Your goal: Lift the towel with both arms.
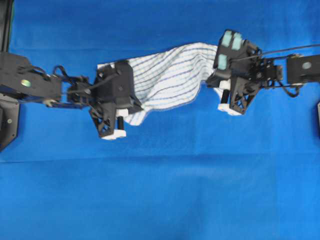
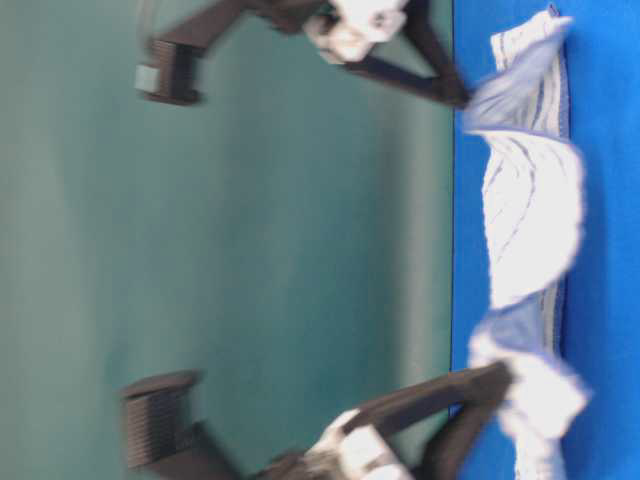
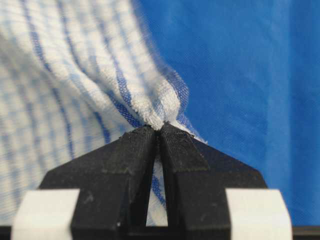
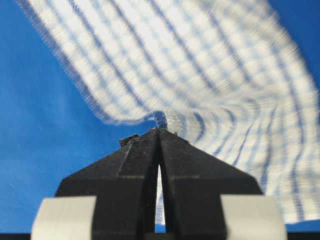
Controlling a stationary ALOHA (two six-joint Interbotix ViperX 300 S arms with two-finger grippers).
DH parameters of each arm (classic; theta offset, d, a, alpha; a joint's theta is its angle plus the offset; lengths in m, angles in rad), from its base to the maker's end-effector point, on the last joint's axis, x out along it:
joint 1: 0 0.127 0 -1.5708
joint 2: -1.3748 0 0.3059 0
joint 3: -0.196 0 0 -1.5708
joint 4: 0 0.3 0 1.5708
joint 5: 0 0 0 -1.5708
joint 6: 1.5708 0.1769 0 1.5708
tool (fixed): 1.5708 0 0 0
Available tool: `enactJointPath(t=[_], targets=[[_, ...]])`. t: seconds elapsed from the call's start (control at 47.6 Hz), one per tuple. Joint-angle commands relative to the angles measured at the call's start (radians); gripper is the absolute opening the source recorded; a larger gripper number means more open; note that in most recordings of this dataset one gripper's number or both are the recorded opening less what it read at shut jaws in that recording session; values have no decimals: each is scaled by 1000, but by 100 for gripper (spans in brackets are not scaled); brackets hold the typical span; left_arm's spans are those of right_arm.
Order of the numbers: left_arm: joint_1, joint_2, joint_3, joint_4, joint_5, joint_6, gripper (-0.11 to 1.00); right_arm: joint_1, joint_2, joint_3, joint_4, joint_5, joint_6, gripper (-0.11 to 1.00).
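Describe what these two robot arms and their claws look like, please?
Both arms are black, angular and boxy, with thin black cables looping along them. The left claw and the right claw end in wedge-shaped black fingers carrying white pads. The right arm alone wears pale teal patches near its wrist.

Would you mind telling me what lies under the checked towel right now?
Under the towel only the blue table cloth shows. The left gripper and right gripper pinch its two ends. The patch of cloth directly beneath its sagging middle is covered, so anything there cannot be seen.
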Motion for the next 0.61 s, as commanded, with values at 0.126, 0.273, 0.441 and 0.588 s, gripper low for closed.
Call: enactJointPath(t=[0.126,0.273,0.441,0.588], targets=[[32,-196,-14,-2,133,3,2,3,-150,-89,-3,132,-23,-1],[48,-325,-37,-2,238,3,2,3,-216,-163,-14,230,-51,-1],[77,-474,-75,-2,334,6,2,3,-258,-255,-26,301,-92,-1],[115,-569,-114,-2,371,8,2,3,-272,-345,-31,368,-135,-1]])
